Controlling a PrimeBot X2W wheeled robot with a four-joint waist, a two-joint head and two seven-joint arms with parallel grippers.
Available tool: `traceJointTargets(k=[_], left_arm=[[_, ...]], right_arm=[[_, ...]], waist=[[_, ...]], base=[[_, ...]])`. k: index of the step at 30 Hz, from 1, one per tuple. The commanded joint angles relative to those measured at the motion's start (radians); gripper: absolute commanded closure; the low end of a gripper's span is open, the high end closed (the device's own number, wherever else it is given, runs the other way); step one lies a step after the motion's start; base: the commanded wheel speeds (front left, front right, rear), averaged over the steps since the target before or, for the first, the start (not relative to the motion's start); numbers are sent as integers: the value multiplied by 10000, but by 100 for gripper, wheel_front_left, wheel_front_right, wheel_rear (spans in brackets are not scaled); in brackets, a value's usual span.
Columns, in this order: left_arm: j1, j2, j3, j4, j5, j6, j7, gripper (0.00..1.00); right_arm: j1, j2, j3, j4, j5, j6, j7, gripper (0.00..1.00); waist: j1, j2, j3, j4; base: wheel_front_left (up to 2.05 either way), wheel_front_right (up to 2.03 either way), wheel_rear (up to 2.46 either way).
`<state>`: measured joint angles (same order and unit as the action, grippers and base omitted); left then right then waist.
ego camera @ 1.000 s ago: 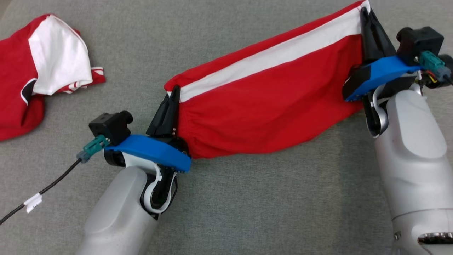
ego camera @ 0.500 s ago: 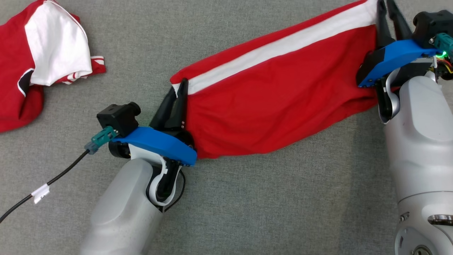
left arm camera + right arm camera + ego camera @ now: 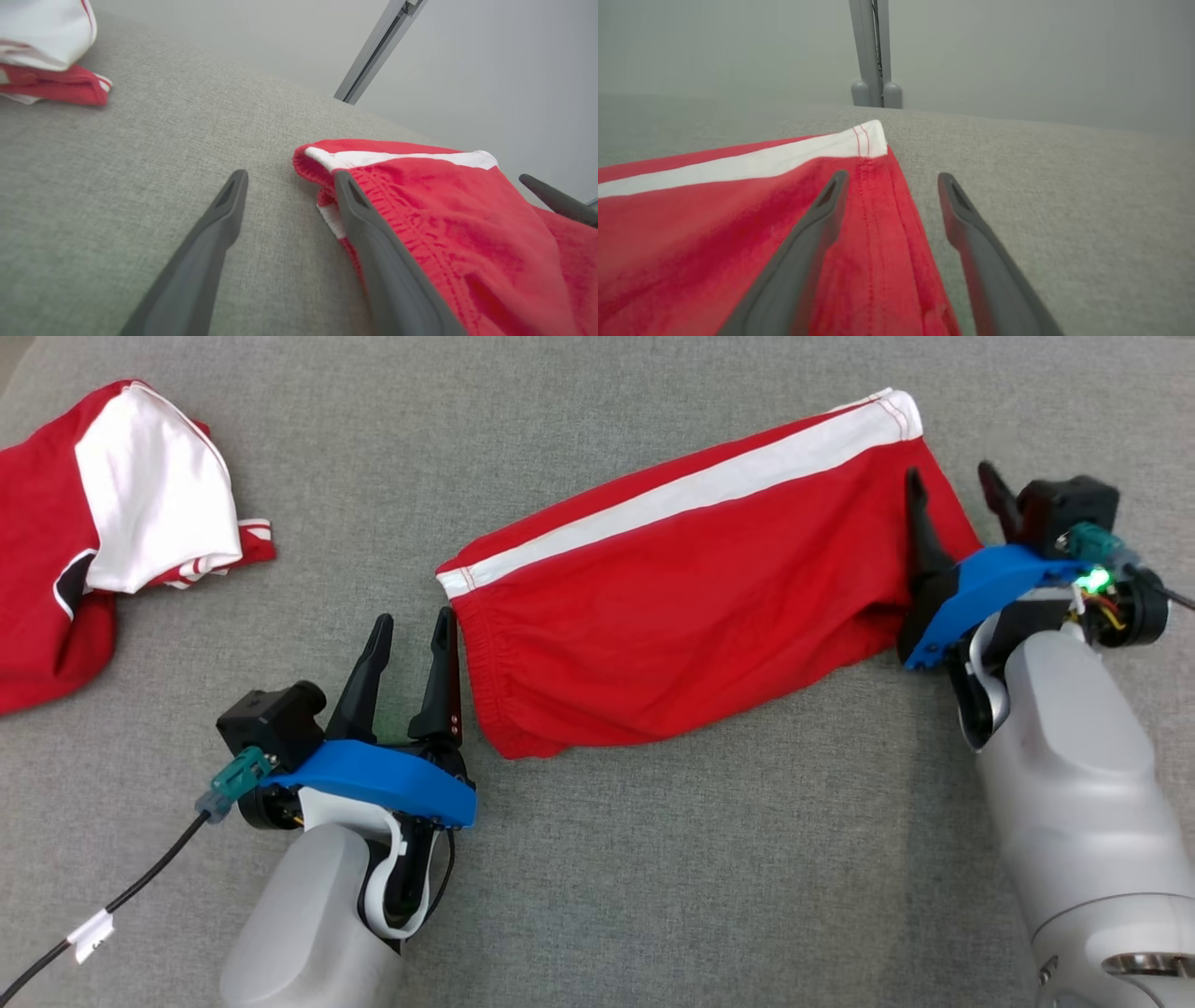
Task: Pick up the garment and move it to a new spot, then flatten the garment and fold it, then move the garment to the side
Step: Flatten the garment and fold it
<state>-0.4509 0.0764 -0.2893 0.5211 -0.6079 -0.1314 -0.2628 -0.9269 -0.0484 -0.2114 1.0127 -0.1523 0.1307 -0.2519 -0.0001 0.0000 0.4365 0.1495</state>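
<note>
On grey woven surface [image 3: 653, 859], between my grippers: red shorts [image 3: 691, 616], soft knit, white side stripe, gathered elastic waistband, lying flat, slanted. My left gripper [image 3: 415, 621] spread, just beside waistband. My right gripper [image 3: 948, 476] spread, straddling stitched hem, possibly touching. Well apart: crumpled red-white garment [image 3: 93, 541].

Grey tabletop [image 3: 653, 859] carries red shorts [image 3: 691, 607] spanning from left fingers [image 3: 443, 663] to right fingers [image 3: 920, 527]; a shirt [image 3: 140, 504] lies left of both.

A: What identifies the robot's left side?
B: Pale grey forearm [image 3: 299, 924]; blue wrist plate [image 3: 373, 782]; left gripper [image 3: 414, 616] with two tapered black fingers [image 3: 369, 672].
A: Its wiring?
B: Teal connector [image 3: 231, 782], black cable [image 3: 149, 855], white tag [image 3: 91, 933].
</note>
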Motion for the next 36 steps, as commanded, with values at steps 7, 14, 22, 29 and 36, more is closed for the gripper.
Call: traceJointTargets(k=[7, 14, 22, 29, 36], left_arm=[[366, -130, 483, -77, 391, 15, -26, 0], [569, -184, 744, 109, 678, 15, -28, 0], [1115, -215, 1174, 280, 1061, 15, -26, 0], [1926, -237, 1464, 307, 1490, 15, -28, 0], [2506, -253, 1592, 256, 1567, 15, -28, 0]], right_arm=[[595, -72, -577, 1106, -856, -3, 1557, 10], [838, -48, -965, 1746, -744, -9, 2041, 100], [876, -57, -738, 1946, 1105, -4, 89, 100], [2233, -56, -112, 1198, 2713, 0, -141, 100], [3911, -70, 7, -539, 3648, 2, -142, 100]], waist=[[1, 0, -259, -63], [1, 0, -585, -168], [1, 0, -1411, -643], [1, 0, -2266, -1172], [1, 0, -2604, -1338]], base=[[0, 0, 0], [0, 0, 0], [0, 0, 0], [0, 0, 0], [0, 0, 0]])
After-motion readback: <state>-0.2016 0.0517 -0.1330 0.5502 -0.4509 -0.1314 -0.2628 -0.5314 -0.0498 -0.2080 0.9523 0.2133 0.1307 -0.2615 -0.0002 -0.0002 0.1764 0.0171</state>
